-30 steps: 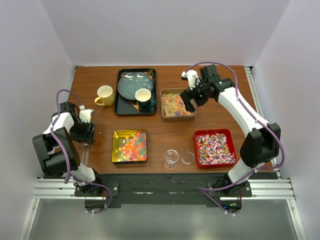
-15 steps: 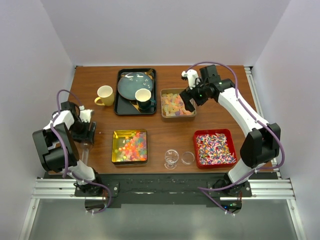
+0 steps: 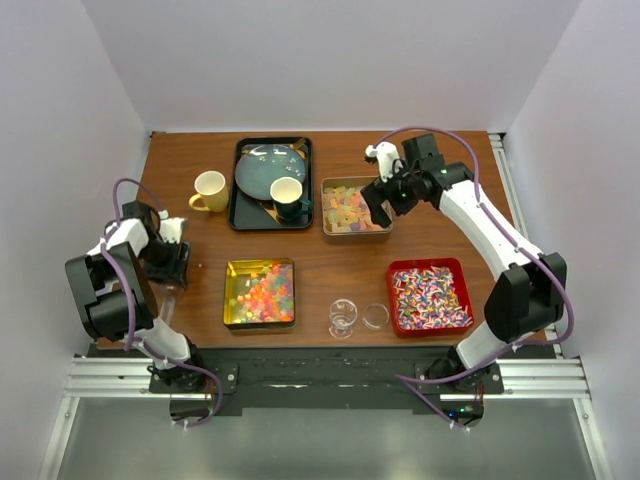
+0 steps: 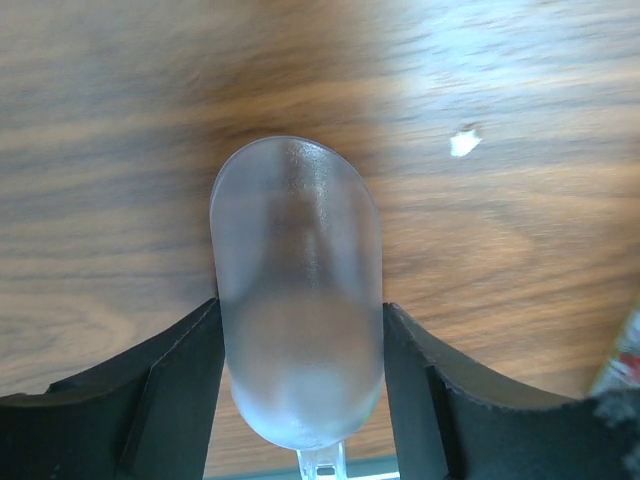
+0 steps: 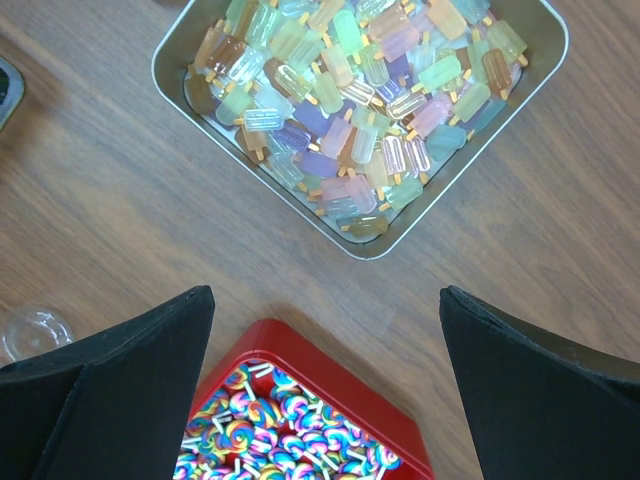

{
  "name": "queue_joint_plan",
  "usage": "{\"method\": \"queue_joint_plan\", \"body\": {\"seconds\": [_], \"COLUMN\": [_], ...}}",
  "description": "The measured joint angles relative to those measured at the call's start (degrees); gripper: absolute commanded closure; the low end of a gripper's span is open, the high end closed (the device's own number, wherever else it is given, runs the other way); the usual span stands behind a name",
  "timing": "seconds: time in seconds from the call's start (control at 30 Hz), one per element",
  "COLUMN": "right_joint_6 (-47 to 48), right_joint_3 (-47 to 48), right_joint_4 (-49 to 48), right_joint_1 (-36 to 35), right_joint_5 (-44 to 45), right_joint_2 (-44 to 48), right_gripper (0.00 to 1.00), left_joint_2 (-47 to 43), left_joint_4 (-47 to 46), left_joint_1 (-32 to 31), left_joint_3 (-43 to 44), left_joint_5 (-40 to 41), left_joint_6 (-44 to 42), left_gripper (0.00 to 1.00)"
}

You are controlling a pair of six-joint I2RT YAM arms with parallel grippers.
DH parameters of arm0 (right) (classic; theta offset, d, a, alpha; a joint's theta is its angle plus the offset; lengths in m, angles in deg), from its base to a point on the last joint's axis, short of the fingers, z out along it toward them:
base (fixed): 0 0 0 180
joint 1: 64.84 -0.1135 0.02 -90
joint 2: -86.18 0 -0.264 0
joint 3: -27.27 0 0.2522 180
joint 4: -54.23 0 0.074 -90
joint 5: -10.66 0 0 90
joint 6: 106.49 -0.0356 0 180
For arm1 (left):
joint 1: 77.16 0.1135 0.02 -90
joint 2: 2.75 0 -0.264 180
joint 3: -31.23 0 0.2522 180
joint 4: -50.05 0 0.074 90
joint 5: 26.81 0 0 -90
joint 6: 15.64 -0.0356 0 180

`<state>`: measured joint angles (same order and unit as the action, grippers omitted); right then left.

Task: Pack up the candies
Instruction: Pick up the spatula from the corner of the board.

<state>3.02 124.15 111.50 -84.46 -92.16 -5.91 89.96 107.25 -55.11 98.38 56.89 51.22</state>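
Candies (image 5: 350, 110): three kinds, each in its own container on the tabletop (image 3: 200, 150), none in either gripper. Pastel ice-lolly pieces fill a silver tin (image 5: 450, 190) right of the tabletop's middle. The right gripper (image 3: 383, 203) hangs over that tin's right side, jaws spread wide with nothing between them. Striped swirl lollipops (image 3: 430, 297) fill a red tray (image 3: 392, 300) at the near right corner. Orange, yellow and green pieces (image 3: 265, 295) lie in a gold tin (image 3: 228, 270) by the near edge, left of centre. The left gripper (image 3: 168, 262) sits at the left edge, well apart from all the candies, its fingers (image 4: 170, 390) pressed to both sides of a frosted plastic scoop (image 4: 298, 300). Between gold tin and red tray: a small clear glass jar (image 3: 343, 317), a clear lid (image 3: 376, 316) just beside it. Far side: a black tray (image 3: 243, 215) holding a blue-grey plate (image 3: 268, 168) and a dark cup (image 3: 288, 195); a yellow mug (image 3: 209, 190) to its left.
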Motion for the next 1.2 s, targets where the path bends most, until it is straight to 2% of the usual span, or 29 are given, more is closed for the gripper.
{"method": "queue_joint_plan", "body": {"seconds": [0.1, 0.13, 0.23, 0.33, 0.37, 0.43, 0.5, 0.57, 0.67, 0.8, 1.03, 1.1, 1.17, 1.2], "right_joint_6": [0.00, -0.04, -0.55, -1.42, -1.97, -3.26, -6.01, -11.15, -19.74, -24.65, -26.53, -27.71, -29.07, -29.55], "right_joint_3": [0.00, 0.11, 1.88, 4.57, 5.79, 7.54, 8.79, 8.87, 9.03, 12.85, 13.31, 13.29, 13.27, 13.27], "right_joint_4": [-0.11, 0.02, 0.96, 1.51, 1.38, 0.81, -2.05, -8.15, -19.52, -27.63, -32.79, -34.58, -36.59, -37.42], "right_joint_1": [0.00, 0.02, 0.02, 0.00, 0.02, 0.00, 0.00, -0.37, -1.88, -7.61, -16.17, -16.79, -17.29, -17.53], "right_joint_5": [-0.44, -1.09, -5.11, -11.28, -14.75, -20.39, -26.21, -30.84, -35.56, -37.46, -37.18, -36.30, -35.74, -35.50], "right_joint_2": [1.25, 1.57, 1.53, 1.51, 1.51, 1.46, 1.44, 1.36, 0.09, -4.57, -9.84, -10.86, -11.76, -12.13], "right_gripper": [0.01, 0.01, 0.01, 0.01, 0.01, 0.01, 0.01, 0.01, 0.01, 0.01, 0.01, 0.01, 0.01, 0.01], "left_joint_2": [-0.09, -0.28, -2.73, -6.88, -8.39, -9.86, -10.19, -9.92, -8.07, -6.43, -5.86, -5.99, -6.58, -6.60], "left_joint_4": [3.39, 5.51, 9.60, 13.11, 14.01, 15.21, 14.67, 10.47, 1.31, -10.19, -27.50, -37.66, -57.35, -63.69], "left_joint_1": [0.02, 0.11, 0.72, 2.62, 3.43, 4.22, 4.22, 3.13, -1.31, -7.06, -11.34, -12.11, -12.79, -12.96], "left_joint_3": [3.32, 5.92, 12.70, 19.32, 21.57, 24.22, 25.97, 26.12, 27.02, 28.41, 29.64, 27.76, 22.36, 20.44], "left_joint_5": [-3.78, -6.38, -14.56, -27.43, -33.90, -42.05, -53.86, -61.79, -69.40, -73.99, -76.98, -77.57, -76.54, -76.22], "left_joint_6": [-1.62, -3.15, -7.58, -12.61, -14.08, -15.43, -14.19, -8.09, 2.27, 14.01, 31.71, 40.24, 55.15, 60.67], "left_gripper": [0.66, 0.71, 0.72, 0.72, 0.72, 0.74, 0.75, 0.75, 0.75, 0.75, 0.78, 0.80, 0.80, 0.80]}}
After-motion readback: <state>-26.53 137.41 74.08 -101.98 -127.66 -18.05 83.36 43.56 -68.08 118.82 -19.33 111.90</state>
